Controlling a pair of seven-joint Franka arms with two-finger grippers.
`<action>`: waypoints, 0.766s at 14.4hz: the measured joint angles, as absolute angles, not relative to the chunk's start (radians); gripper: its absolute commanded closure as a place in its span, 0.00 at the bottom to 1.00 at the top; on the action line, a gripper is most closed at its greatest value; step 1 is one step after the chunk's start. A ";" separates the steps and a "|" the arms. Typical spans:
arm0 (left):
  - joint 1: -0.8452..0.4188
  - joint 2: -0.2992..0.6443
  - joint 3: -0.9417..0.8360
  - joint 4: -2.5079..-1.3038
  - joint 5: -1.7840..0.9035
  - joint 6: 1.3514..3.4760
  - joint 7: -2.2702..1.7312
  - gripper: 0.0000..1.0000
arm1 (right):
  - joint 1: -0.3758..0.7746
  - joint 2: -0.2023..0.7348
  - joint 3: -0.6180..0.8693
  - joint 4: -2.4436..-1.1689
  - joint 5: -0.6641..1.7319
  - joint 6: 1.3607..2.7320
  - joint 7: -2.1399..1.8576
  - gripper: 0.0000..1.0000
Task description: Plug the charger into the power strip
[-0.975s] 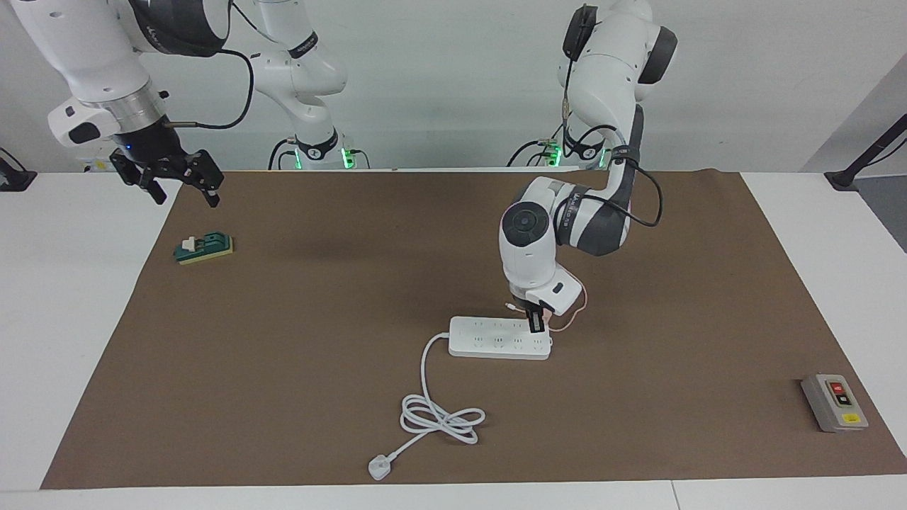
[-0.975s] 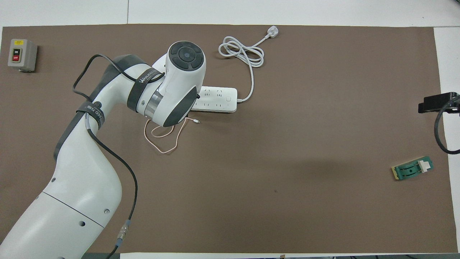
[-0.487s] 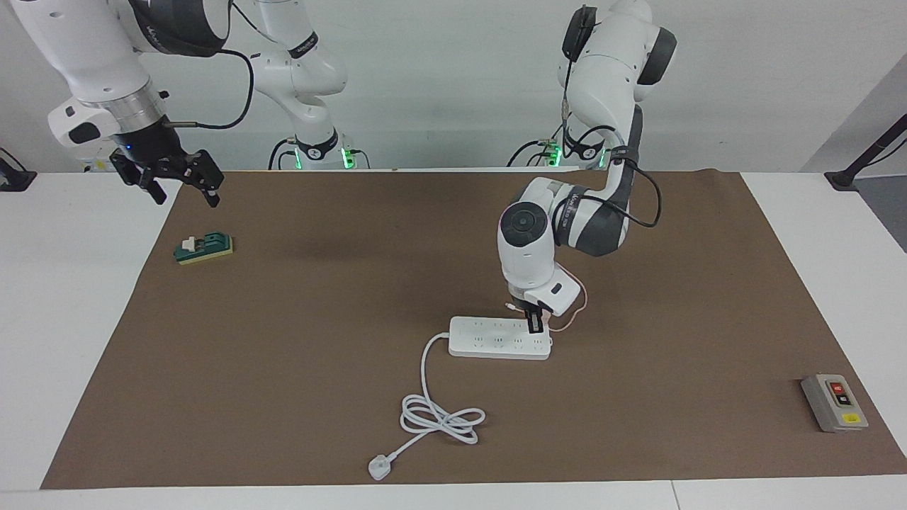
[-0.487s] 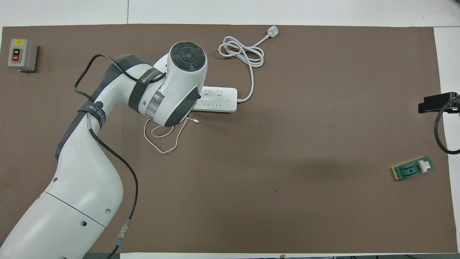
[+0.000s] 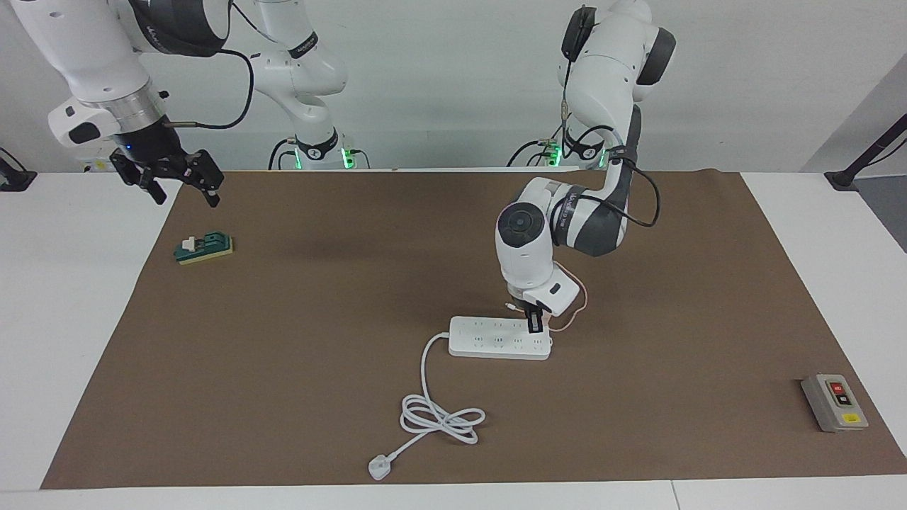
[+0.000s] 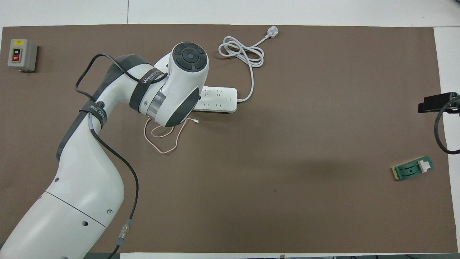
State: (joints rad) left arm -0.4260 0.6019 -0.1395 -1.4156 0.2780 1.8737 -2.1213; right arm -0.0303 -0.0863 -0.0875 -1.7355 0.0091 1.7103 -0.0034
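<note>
The left gripper (image 5: 536, 324) is held straight down onto the power strip (image 5: 489, 338), at the end of the strip toward the left arm's end of the surface (image 5: 297, 340). Its fingers are partly closed, and a bit of pale pink can be seen between them, so the charger (image 5: 543, 320) is judged to be held there, pressed toward a socket so its prongs can go in. How deep the prongs sit cannot be told, since the plug is mostly hidden. The charger's thin pink cable (image 6: 163, 138) is left loose in loops on the brown mat, nearer to the robots than the strip, so it is not pulled. The strip's white cord (image 5: 443, 414) is coiled farther from the robots. The right gripper (image 5: 177, 177) is kept waiting up high with its fingers wide open and nothing in them, over the mat's edge by the green block (image 5: 205, 248). Counted: one power strip, one charger, one green block, one grey switch box (image 5: 834, 402), two arms.
</note>
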 measured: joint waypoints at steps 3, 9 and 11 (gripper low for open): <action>-0.426 0.602 -0.140 -1.415 0.279 1.873 -2.121 1.00 | -0.030 -0.086 -0.087 -1.735 0.009 1.710 -0.003 0.00; -0.427 0.609 -0.139 -1.410 0.286 1.873 -2.120 1.00 | -0.030 -0.086 -0.087 -1.735 0.009 1.710 -0.003 0.00; -0.428 0.612 -0.139 -1.407 0.289 1.873 -2.119 1.00 | -0.030 -0.086 -0.087 -1.735 0.009 1.710 -0.003 0.00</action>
